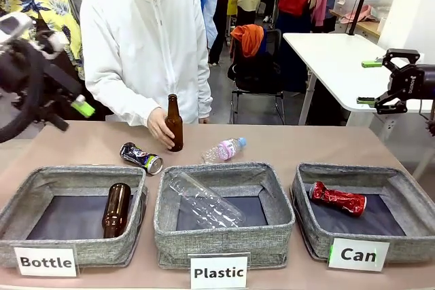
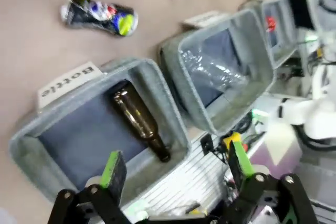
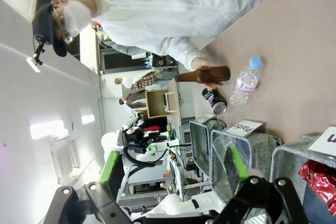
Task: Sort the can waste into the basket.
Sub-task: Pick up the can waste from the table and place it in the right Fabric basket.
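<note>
The crushed red can (image 1: pixel 338 200) lies on its side on the dark base of the basket (image 1: pixel 411 246), the rightmost of 3 grey bins, marked by a white card (image 1: pixel 358 255) reading "Can". The dark printed can (image 1: pixel 141 158) lies on the counter (image 1: pixel 306 142) with its silver end turned toward the middle bin. It sits just beyond the far rim of the "Bottle" bin (image 1: pixel 68 172), near the person's hand (image 1: pixel 159 129), which grips an upright brown bottle (image 1: pixel 175 121).

The right claw (image 1: pixel 369 82) hangs high at the right side, jaws wide apart and holding nothing. It is above and beyond the basket, well apart from the red can and farther still from the dark one. The left claw (image 2: pixel 174 161) is raised at the left side, also spread wide and empty. Its wrist view looks down over the "Bottle" bin, with the dark printed can well beyond on the counter.

A second brown bottle (image 1: pixel 116 209) lies in the "Bottle" bin. A clear plastic bottle (image 1: pixel 206 200) slants inside the "Plastic" bin (image 1: pixel 224 239). A small water bottle (image 1: pixel 224 149) with a pink label lies on the counter just behind that bin.
</note>
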Controlling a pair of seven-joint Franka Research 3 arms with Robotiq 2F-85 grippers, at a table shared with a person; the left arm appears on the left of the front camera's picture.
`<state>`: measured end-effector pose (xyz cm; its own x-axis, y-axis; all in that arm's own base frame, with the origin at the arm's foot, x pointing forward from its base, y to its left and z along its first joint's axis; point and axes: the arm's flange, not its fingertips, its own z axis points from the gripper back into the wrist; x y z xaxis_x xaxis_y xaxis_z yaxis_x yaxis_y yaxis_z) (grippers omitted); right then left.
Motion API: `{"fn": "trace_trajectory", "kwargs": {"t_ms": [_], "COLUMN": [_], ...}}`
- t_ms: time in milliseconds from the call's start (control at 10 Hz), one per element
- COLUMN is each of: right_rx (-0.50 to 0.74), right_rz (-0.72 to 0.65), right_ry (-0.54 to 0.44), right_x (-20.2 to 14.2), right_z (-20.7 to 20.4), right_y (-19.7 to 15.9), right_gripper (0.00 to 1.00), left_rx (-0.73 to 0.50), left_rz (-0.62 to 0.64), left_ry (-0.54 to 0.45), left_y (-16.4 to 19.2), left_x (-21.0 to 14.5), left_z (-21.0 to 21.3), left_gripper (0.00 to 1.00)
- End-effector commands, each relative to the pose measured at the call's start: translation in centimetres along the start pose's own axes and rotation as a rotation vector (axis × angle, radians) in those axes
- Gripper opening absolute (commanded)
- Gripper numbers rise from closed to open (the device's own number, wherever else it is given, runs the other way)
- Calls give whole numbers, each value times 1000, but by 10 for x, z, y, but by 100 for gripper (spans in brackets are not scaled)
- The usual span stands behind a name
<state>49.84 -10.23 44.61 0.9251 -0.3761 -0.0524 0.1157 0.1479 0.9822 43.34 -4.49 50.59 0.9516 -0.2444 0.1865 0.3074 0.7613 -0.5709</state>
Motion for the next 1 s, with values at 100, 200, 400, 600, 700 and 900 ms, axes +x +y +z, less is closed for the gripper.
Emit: {"fn": "trace_trajectory", "kwargs": {"t_ms": [100,200,400,600,700,900], "right_rx": [-1,-1,-1,-1,-1,-1], "right_rz": [-1,-1,-1,-1,-1,-1], "right_ry": [10,10,10,10,10,10], "right_x": [2,2,2,2,2,2], "right_z": [2,2,2,2,2,2], "right_y": [3,3,3,3,3,3], "right_gripper": [100,100,100,100,100,100], "left_rx": [-201,-288,-424,-463,-476,-457], "left_rz": [82,106,150,179,176,154], "left_ry": [-111,-197,-377,-431,-440,-373], "left_y": [73,100,142,157,159,152], "left_x": [-41,-75,-142,-165,-168,-149], "left_z": [70,91,118,118,119,114], "left_gripper": [100,100,100,100,100,100]}}
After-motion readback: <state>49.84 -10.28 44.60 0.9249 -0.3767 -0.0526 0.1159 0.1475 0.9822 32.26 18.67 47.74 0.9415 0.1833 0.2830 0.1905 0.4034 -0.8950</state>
